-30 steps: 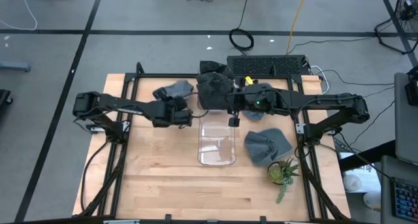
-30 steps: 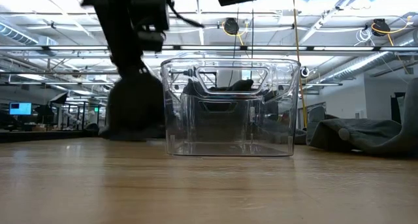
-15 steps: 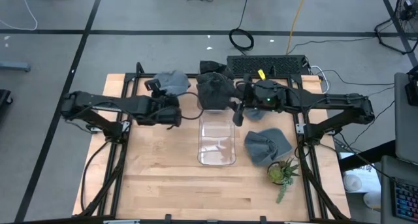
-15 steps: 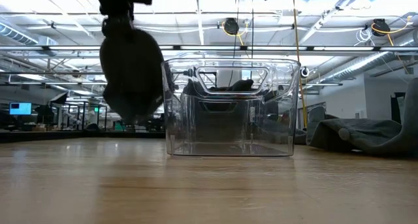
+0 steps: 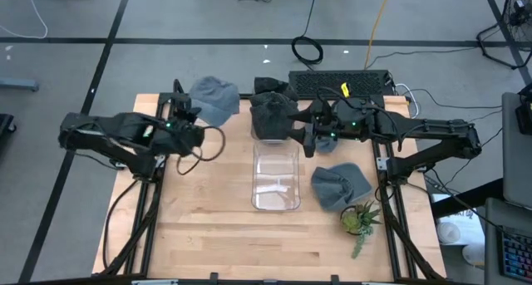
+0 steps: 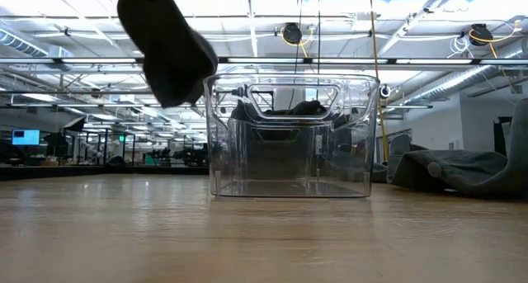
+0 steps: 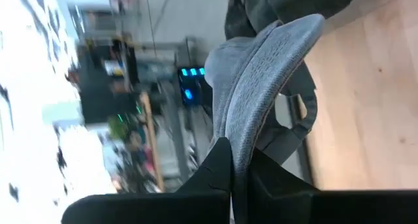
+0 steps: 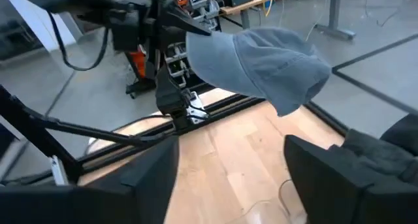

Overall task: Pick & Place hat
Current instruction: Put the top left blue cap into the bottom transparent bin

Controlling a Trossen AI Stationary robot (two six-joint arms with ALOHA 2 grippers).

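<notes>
High view: we see the left gripper clamped on the grey hat, held in the air at ten o'clock from the clear bin; the right gripper hovers at the bin's one o'clock edge.
Low view: we see the hat hanging clear of the table, left of the bin.
Left wrist view: our fingers pinch the hat's brim.
Right wrist view: our fingers stand wide apart, holding nothing; the hat is well ahead.
</notes>
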